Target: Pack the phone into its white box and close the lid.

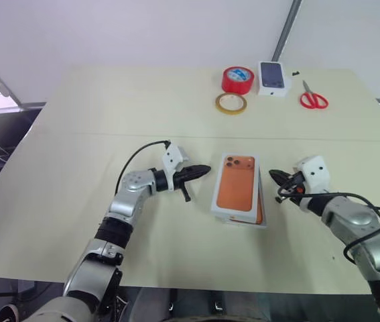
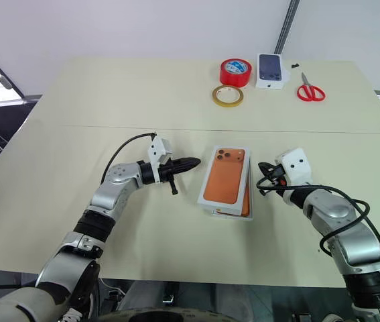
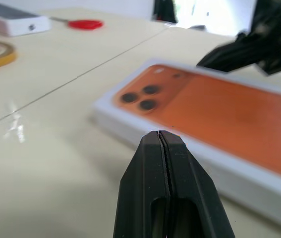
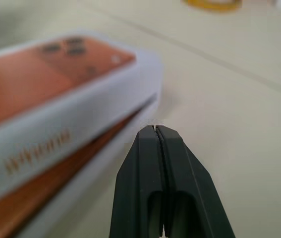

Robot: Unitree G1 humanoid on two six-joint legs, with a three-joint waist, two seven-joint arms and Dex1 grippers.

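Note:
The lid (image 1: 236, 182), white with an orange phone picture on top, lies skewed over the white box (image 4: 85, 191) at mid-table. Under its raised right edge an orange strip of the phone (image 4: 31, 198) shows. My left gripper (image 1: 203, 170) is shut and empty, pointing level at the stack's left side from a short gap away. On the other side my right gripper (image 1: 275, 176) is shut and empty too, its tips (image 4: 155, 129) close to the lid's right edge without touching it.
At the table's far side lie a red tape roll (image 1: 237, 79), a yellow tape roll (image 1: 231, 102), a small white box with a dark phone picture (image 1: 273, 78) and red scissors (image 1: 313, 99).

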